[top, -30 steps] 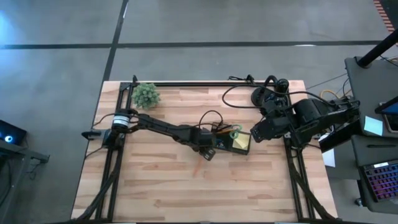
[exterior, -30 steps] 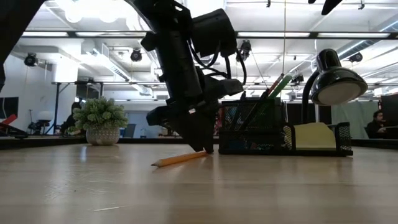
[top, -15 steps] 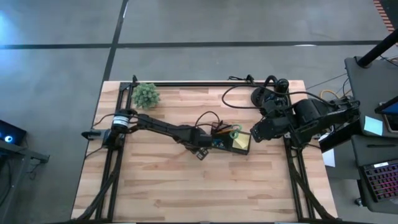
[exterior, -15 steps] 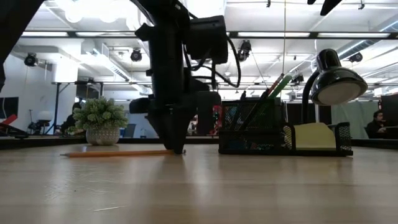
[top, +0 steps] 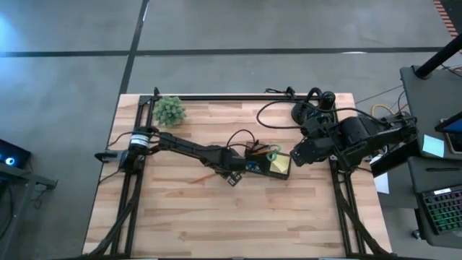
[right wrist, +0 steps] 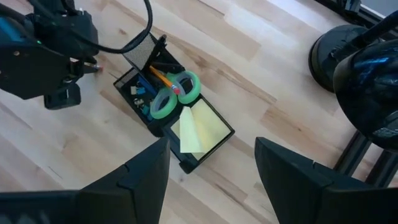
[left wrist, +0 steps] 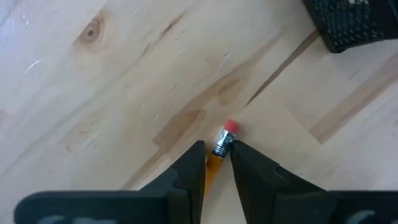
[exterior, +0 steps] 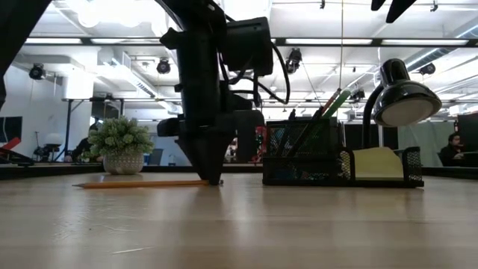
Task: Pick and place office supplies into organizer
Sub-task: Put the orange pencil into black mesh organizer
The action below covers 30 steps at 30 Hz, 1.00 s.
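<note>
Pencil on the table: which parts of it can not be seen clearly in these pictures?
- Left wrist view: the pencil shows only its eraser end; the left gripper fingers and the picture edge hide the rest.
- Low view: the arm hides its eraser end.
- High view: the left gripper hides the pencil's eraser end.

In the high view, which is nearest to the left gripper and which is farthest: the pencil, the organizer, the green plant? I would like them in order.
From the left gripper:
1. The pencil, between its fingers, lying on the table.
2. The organizer, just beside it, toward the right arm.
3. The green plant, far off at the table's back corner on the left arm's side.
</note>
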{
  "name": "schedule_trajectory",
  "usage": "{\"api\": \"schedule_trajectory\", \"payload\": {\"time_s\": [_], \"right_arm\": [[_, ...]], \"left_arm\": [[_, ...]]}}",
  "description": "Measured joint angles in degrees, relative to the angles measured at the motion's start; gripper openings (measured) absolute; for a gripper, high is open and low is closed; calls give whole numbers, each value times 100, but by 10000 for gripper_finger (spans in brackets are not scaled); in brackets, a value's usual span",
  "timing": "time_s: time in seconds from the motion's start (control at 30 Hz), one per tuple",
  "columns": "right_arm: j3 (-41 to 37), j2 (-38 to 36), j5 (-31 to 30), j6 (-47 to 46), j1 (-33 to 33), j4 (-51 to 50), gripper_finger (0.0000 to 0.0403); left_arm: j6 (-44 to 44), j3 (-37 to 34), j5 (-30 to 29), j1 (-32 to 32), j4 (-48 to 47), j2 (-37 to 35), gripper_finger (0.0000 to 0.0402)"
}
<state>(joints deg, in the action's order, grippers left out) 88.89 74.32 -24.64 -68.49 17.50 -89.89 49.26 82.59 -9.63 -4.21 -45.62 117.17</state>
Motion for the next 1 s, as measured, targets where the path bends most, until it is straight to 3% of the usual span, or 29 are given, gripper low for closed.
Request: {"api": "schedule_trajectory", "payload": {"time_s": [0.3, 0.7, 1.0], "right_arm": [[-10, 0, 0, -3, 11, 11, 226], [-10, 0, -90, -4, 11, 13, 226], [-10, 0, -91, -4, 11, 11, 226]], "left_arm": [[-338, -33, -98, -17, 61, 93, 8], [-630, 216, -301, 11, 17, 25, 1], [-613, 326, -577, 6, -187, -446, 4]]}}
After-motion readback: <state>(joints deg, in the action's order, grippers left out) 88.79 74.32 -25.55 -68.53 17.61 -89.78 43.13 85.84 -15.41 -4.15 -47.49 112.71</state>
